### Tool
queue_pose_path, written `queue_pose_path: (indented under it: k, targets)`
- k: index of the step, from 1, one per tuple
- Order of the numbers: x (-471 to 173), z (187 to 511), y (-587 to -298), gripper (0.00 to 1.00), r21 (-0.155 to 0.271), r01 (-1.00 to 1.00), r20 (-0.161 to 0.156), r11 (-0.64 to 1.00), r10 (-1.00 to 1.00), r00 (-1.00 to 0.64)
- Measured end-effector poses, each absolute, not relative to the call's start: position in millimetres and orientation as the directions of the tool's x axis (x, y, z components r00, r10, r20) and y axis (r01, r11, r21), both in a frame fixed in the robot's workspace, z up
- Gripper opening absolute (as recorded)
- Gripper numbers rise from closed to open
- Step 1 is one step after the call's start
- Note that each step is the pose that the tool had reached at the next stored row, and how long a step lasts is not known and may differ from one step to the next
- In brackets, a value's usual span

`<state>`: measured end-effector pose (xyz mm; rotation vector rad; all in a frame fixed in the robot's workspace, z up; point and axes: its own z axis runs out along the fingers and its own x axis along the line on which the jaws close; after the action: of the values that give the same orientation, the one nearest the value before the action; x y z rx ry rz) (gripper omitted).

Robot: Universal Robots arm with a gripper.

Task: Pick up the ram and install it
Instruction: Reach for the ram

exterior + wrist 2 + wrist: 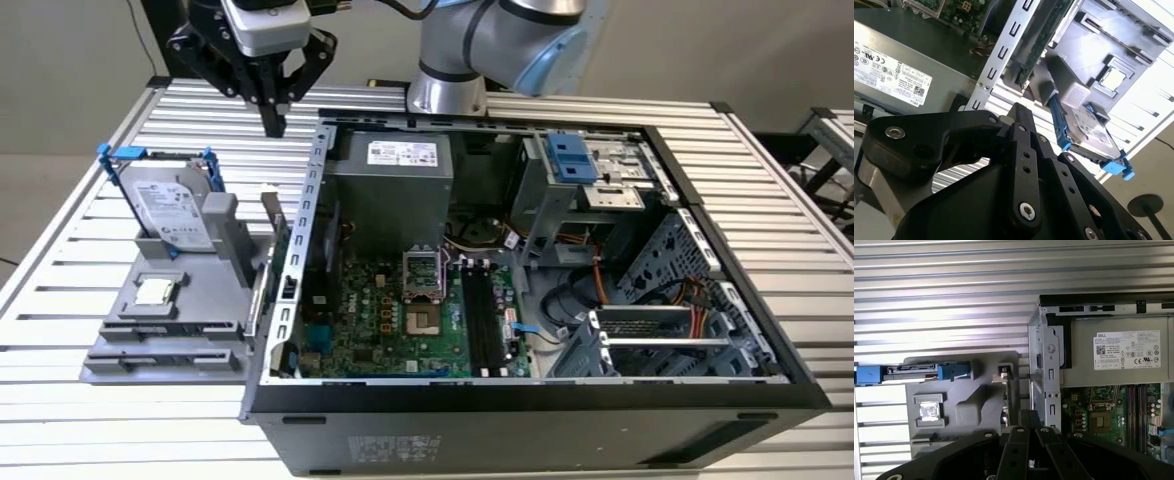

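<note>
- Slatted aluminium table [94, 430] carries an open black desktop computer case [534, 425]. At the exterior view's left of the case sits a grey moulded parts holder [147, 355].
- Black linkage-type gripper [276, 118] hangs above the far end of the holder, close to the case's corner, with its fingers pointing down. They appear drawn together with nothing between them.
- Thin, narrow ram [279, 240] stands on its long edge in a slot of the holder, at the holder's near end in the exterior view.
- In the first wrist view a green expansion card is seen edge-on, just ahead of the fingertips and roughly in line with them. There is no contact: the gripper is above the card and apart from it.
- Progress, as judged from this arrangement: the task is at its very start. The ram has not been grasped or lifted, so both the pick and the installation are yet to be done.
- Long black memory slots [483, 320] on the green motherboard [380, 320], beside the square processor socket [424, 318], look unoccupied. They lie well apart from the ram, across the side wall.
- Silver hard drive with a white label [171, 205] stands propped in a blue bracket in the holder. A small square silver processor chip [158, 291] lies in the same holder. Neither is near the fingertips.
</note>
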<state>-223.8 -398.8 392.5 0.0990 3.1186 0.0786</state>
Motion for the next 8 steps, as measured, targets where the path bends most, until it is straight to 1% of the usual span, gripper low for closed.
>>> queue_pose_path:
  k: [8]
  targets:
    - [-237, 392, -399, 0.00, 0.051, 0.061, -0.019, 0.997, 0.062, -0.998]
